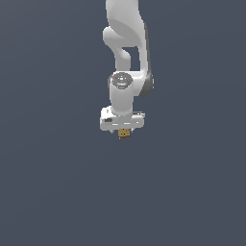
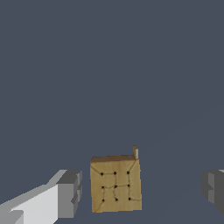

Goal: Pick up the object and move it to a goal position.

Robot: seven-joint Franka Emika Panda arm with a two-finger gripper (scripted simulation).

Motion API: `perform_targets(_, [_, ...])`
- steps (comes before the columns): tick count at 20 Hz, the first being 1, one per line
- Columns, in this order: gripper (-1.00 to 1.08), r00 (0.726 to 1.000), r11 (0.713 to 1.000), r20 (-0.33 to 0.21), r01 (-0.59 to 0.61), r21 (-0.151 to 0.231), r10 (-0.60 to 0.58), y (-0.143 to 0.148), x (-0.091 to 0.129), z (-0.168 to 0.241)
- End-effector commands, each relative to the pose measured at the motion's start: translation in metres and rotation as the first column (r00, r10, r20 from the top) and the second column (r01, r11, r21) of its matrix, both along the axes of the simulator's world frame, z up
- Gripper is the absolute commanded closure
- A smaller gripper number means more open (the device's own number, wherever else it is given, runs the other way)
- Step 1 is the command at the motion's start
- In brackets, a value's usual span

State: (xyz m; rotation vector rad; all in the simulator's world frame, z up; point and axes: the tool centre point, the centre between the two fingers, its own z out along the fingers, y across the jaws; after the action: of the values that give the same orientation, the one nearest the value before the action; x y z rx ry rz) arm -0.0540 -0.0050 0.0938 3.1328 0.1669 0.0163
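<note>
Hung straight down from the white arm (image 1: pixel 126 43), end effector (image 1: pixel 124 133) with fingers spread apart, clamped on nothing. Sat between the two grey fingertips (image 2: pixel 69 193), touching neither in the wrist view: the object (image 2: pixel 116 184), tan and blocky, with small dark dots on its face. Showed in the exterior view at 6 o'clock of the white hand body, just beneath it. Lay all around: plain dark grey ground (image 1: pixel 57 192).
</note>
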Motion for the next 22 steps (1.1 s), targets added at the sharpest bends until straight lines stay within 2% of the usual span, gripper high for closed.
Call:
perform_targets(1, [-0.92,1.000,1.000,-0.003,-0.022,0.001,0.022,0.003,-0.014,-0.012])
perform_targets(9, [-0.92,0.998,0.998,-0.010,-0.059,0.003,0.059,0.009,-0.038,-0.031])
perform_targets(16, [-0.92,0.998,0.998,-0.011,-0.060,0.004,0.060,0.009,-0.040,-0.035])
perform_targets(22, [-0.92,0.998,0.998,-0.011,-0.061,0.004,0.061,0.009,-0.041,-0.056])
